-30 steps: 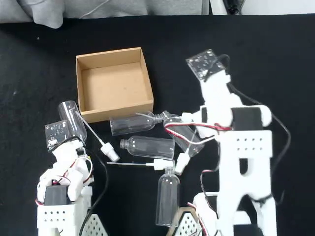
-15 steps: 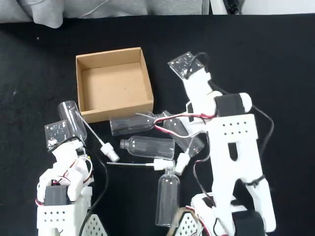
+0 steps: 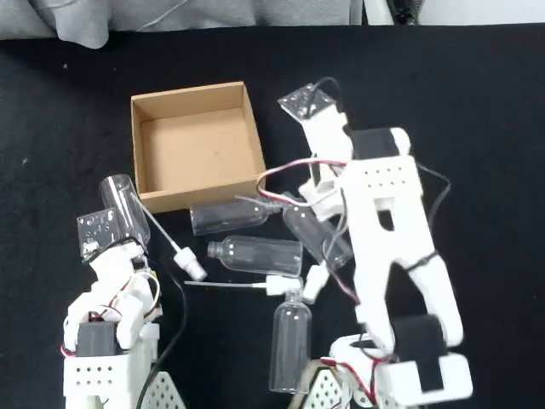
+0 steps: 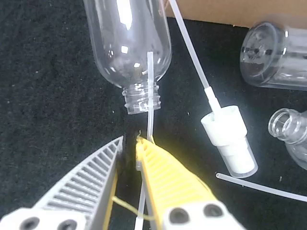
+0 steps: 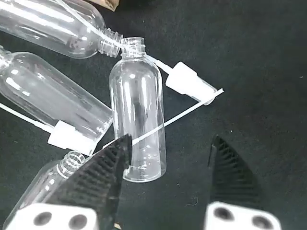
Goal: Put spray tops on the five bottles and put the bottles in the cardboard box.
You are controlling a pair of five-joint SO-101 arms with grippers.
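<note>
Bottles (image 3: 255, 254) lie uncapped on the worktop (image 3: 477, 102) just in front of the cardboard box (image 3: 192, 89), none inside yet, with loose spray tops (image 3: 189, 266) among them, and the right arm (image 3: 383, 221) leans over those by the box's corner. At the left wrist, the left gripper (image 4: 132, 141) has its jaws closed and empty beside a thin dip tube (image 4: 149, 72) lined up with the open neck of a bottle (image 4: 127, 43) beside the box. At the right wrist, the right gripper (image 5: 171, 139) hangs spread wide and empty above one bottle (image 5: 136, 96) near the box, probably ready to grasp it.
</note>
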